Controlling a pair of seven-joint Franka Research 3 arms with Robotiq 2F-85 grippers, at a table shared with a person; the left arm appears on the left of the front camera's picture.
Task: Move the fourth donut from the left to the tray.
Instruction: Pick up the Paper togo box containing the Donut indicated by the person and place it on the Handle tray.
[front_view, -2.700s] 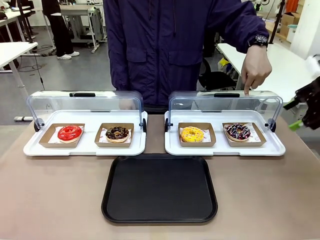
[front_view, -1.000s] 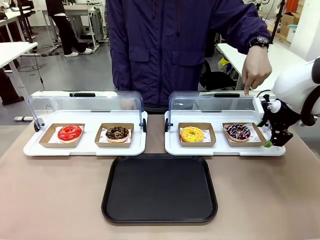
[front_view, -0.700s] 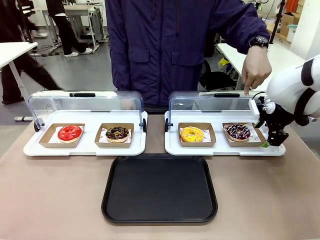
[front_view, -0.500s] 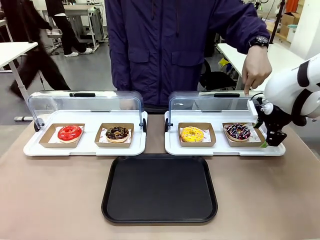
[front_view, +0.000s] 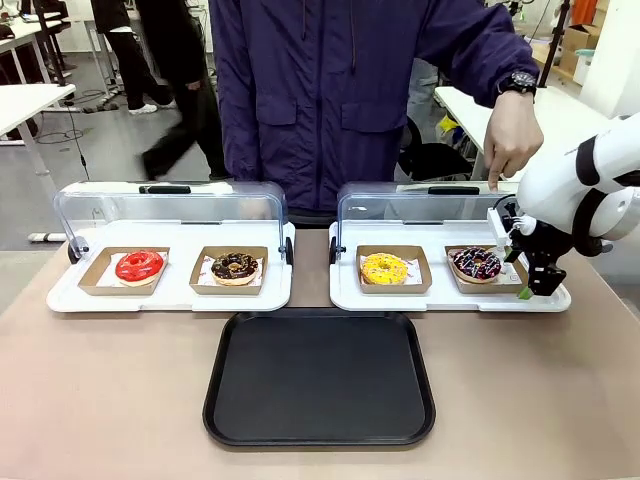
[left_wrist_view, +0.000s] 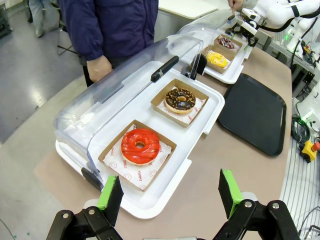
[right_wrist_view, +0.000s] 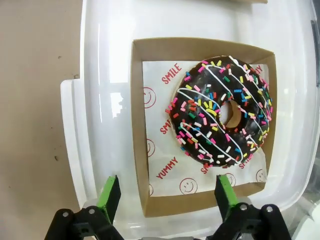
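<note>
**Change from earlier frames.** The right end effector (front_view: 527, 285) has travelled from the tabletop's (front_view: 110, 400) right edge to the right end of the right-hand white display tray (front_view: 450, 300). It now sits just beside the fourth donut (front_view: 476, 263). The person's hand (front_view: 511, 140) stays pointing down at the clear lid (front_view: 440, 210) behind that donut. The donuts and the tray (front_view: 320, 378) have not moved.

**Count.**
- Four donuts, each in its own cardboard tray: red donut (front_view: 139, 266), nut-sprinkled chocolate donut (front_view: 235, 266), yellow donut (front_view: 384, 268) and the fourth donut.
- Two white display trays, two donuts in each.
- One black tray, at the near middle of the tabletop.

**End effectors.**
- In the right wrist view, the right end effector (right_wrist_view: 165, 192) has its green pads spread wide and grips nothing. The fourth donut (right_wrist_view: 222, 111) lies ahead of it on printed paper in its cardboard tray (right_wrist_view: 140, 125).
- The left end effector (left_wrist_view: 170, 192) is likewise wide apart (nothing between the pads), above the tabletop in front of the left display tray.

**Hard to make out.** In the front view, the right end effector covers the cardboard tray's right edge. Contact with the white display tray cannot be determined.
</note>
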